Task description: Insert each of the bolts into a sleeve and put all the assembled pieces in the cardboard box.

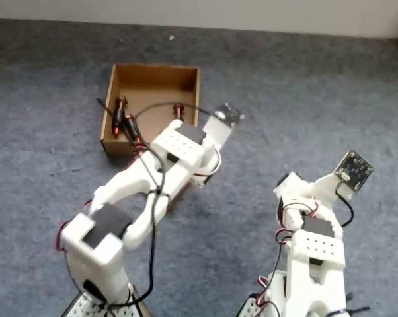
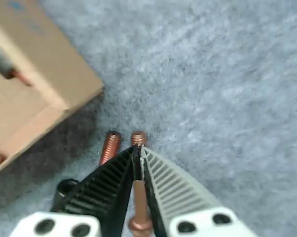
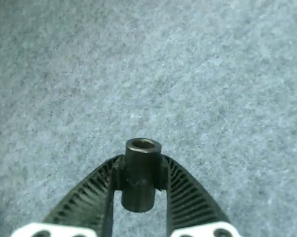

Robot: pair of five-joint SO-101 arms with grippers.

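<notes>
My left gripper (image 2: 139,150) is shut on nothing, low over a copper bolt (image 2: 139,197) on the grey carpet beside the cardboard box (image 2: 45,89). A second copper bolt (image 2: 110,147) lies on the carpet just past the fingertips, with a black sleeve (image 2: 64,187) close by it. My right gripper (image 3: 140,170) is shut on another black sleeve (image 3: 140,180), held upright with its open bore showing. In the high view the cardboard box (image 1: 108,109) stands at the back left. It holds assembled pieces (image 1: 119,113), one of them (image 1: 178,109) near its front wall.
The left arm (image 1: 166,158) stretches from the front left to the box's near corner, its cable looping over the box. The right arm (image 1: 315,244) stands at the front right. Bare grey carpet (image 1: 291,99) lies between and behind the arms.
</notes>
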